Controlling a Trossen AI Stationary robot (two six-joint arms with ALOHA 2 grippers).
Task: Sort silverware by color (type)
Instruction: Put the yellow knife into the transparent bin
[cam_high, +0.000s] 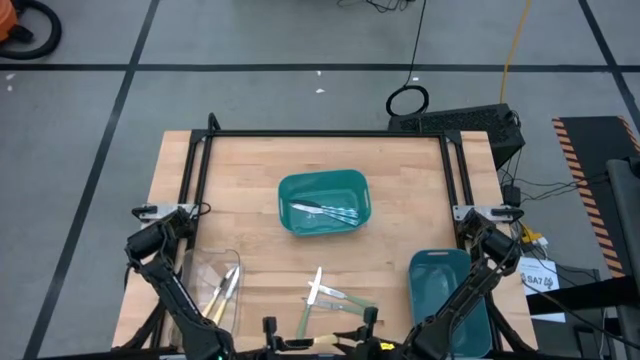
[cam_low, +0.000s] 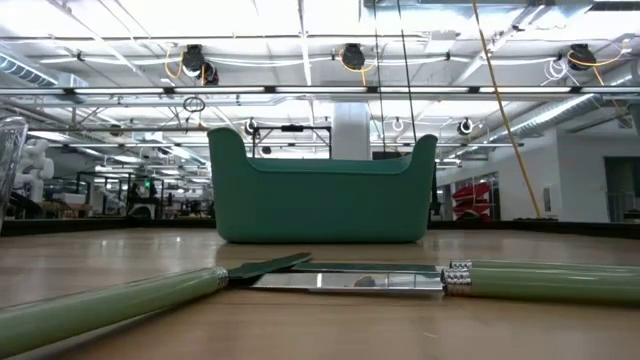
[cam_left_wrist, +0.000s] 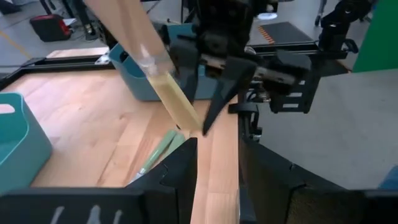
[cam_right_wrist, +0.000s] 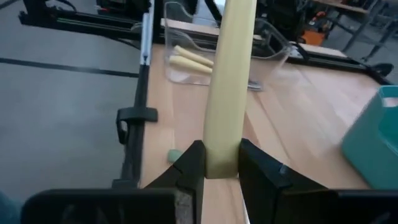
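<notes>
My right gripper (cam_right_wrist: 221, 163) is shut on a pale yellow-handled piece (cam_right_wrist: 229, 81) at the table's near edge, between the two arms (cam_high: 325, 343). My left gripper (cam_left_wrist: 217, 165) is open and faces it. The handle's end (cam_left_wrist: 189, 124) is just above its fingertips; I cannot tell if they touch. Three green-handled pieces (cam_high: 350, 298) (cam_high: 305, 320) lie flat on the wood, also in the low view (cam_low: 540, 280) (cam_low: 100, 312). Pieces with blue-and-white patterned handles lie in the central teal bin (cam_high: 290, 190). Yellow-handled pieces (cam_right_wrist: 189, 59) lie in the clear bin (cam_right_wrist: 273, 43). My right gripper pinches the yellow handle's free end (cam_right_wrist: 221, 155) between its two fingers. The handle runs straight on out of the fingers, toward the clear bin. The left wrist view shows the fingers (cam_left_wrist: 217, 93) slanting down onto that end. The piece is lifted clear of the table.
The clear bin (cam_high: 195, 265) stands at the near left. A second teal bin (cam_high: 450, 290) stands at the near right. A black frame (cam_high: 320, 133) runs along the table's far and side edges. Bare wood lies between the bins.
</notes>
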